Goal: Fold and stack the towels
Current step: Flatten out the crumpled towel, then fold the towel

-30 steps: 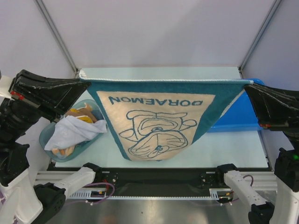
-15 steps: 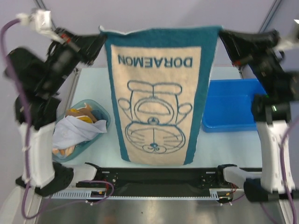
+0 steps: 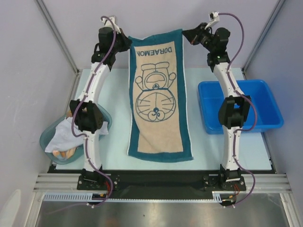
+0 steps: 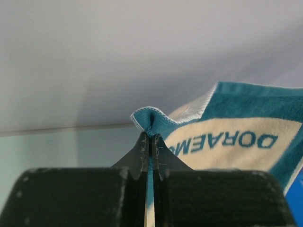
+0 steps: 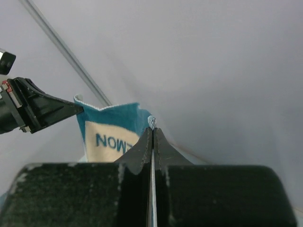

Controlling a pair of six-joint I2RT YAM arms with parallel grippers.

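Observation:
A teal towel (image 3: 156, 99) with a cream panel, a cartoon drawing and the word "DORAEMON" stretches lengthwise down the middle of the table. Both arms reach far back. My left gripper (image 3: 127, 42) is shut on the towel's far left corner and my right gripper (image 3: 185, 35) on its far right corner. In the left wrist view the gripper (image 4: 150, 135) pinches a teal fold of the towel (image 4: 236, 137). In the right wrist view the gripper (image 5: 152, 128) nips a hem of the towel (image 5: 111, 130). More towels, a white one (image 3: 61, 135) on top, lie bunched in the tub.
A translucent teal tub (image 3: 46, 144) sits at the left front of the table, beside the left arm. A blue plastic bin (image 3: 265, 104) stands at the right, behind the right arm. The back wall rises close behind both grippers.
Both arms have swung from near the camera to the back of the table. The towel went with them, from hanging wide in front to stretched lengthwise over the table.

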